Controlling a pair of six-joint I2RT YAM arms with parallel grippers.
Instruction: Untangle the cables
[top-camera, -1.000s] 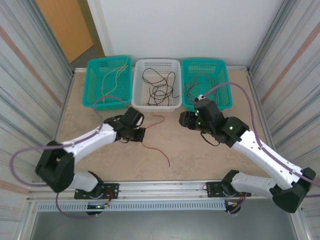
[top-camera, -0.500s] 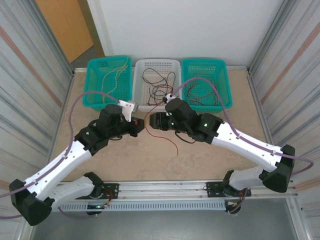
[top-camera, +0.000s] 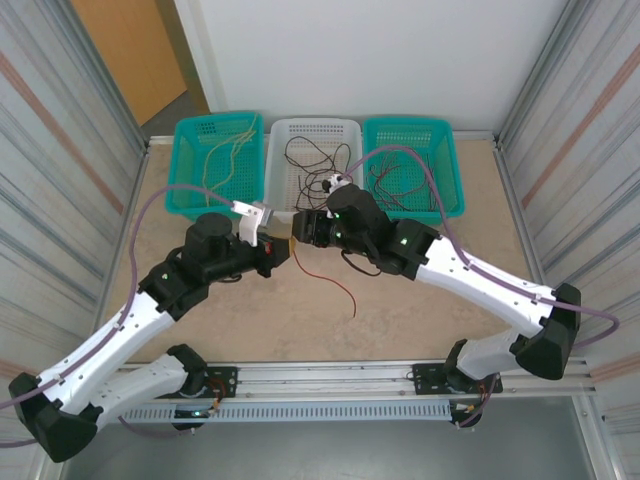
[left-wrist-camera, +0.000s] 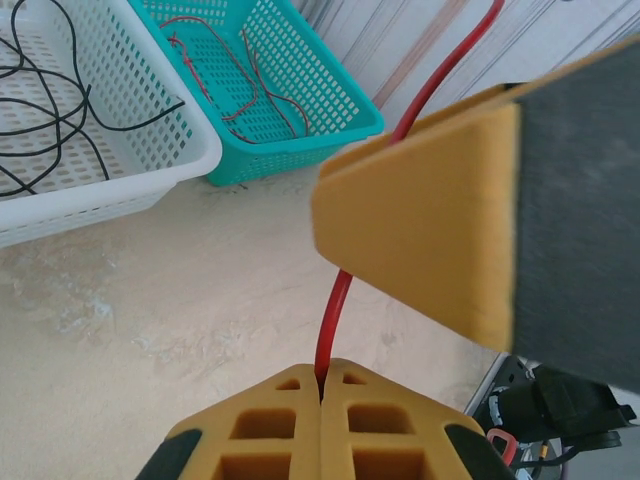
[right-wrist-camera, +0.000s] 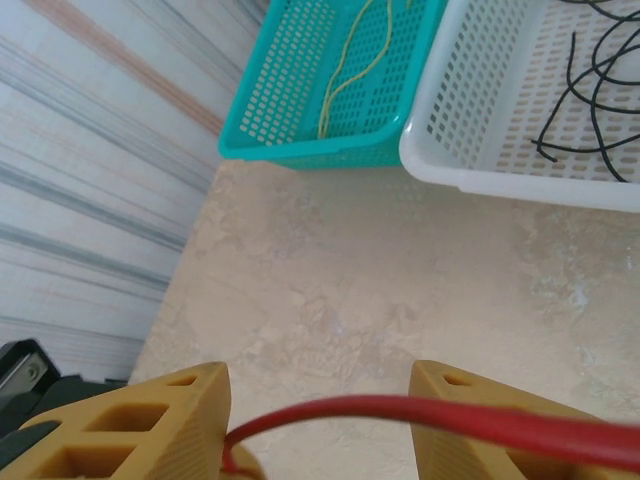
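Red cable, one, pinched in left end effector; right end effector spread; three baskets.

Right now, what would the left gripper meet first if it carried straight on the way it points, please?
Most likely the right gripper, close ahead along the red cable the left gripper holds; depth is unclear.

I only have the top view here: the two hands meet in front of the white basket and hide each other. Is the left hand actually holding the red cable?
Observer: Yes. In the left wrist view, the left hand is shut on the red cable.
Operator: And the right hand?
Observer: Open. In the right wrist view, its fingers stand apart, and the cable runs across the gap between them.
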